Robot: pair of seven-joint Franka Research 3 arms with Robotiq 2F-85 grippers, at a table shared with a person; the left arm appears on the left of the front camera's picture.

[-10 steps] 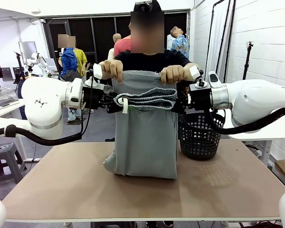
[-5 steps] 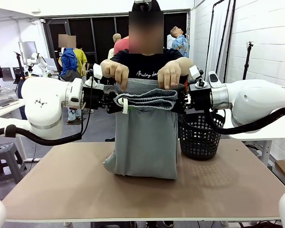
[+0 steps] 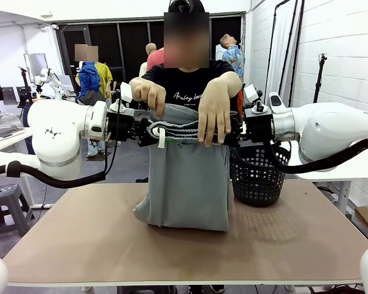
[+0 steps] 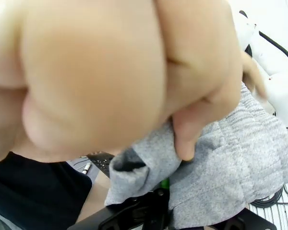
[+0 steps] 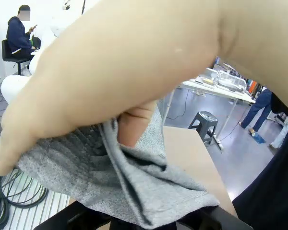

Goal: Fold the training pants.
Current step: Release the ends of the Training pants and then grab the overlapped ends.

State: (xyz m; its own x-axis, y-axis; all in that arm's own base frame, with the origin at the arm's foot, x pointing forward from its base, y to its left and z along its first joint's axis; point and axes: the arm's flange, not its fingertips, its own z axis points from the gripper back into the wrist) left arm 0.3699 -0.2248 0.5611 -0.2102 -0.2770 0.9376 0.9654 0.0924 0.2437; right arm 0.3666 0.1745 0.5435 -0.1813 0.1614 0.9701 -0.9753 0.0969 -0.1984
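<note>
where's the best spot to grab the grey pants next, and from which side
Likely the bottom fold of the training pants, resting on the table, from the person's far side. The left gripper and right gripper pinch the top corners, so that low edge is the free part.

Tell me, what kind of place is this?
Probably a robot lab or workshop: a white left arm and right arm flank a table, cables lie on the floor, and a worktable and stool stand nearby.

Both arms reach inward horizontally, left pincer (image 3: 148,131) and right pincer (image 3: 234,130) clamped shut, facing each other.
</note>
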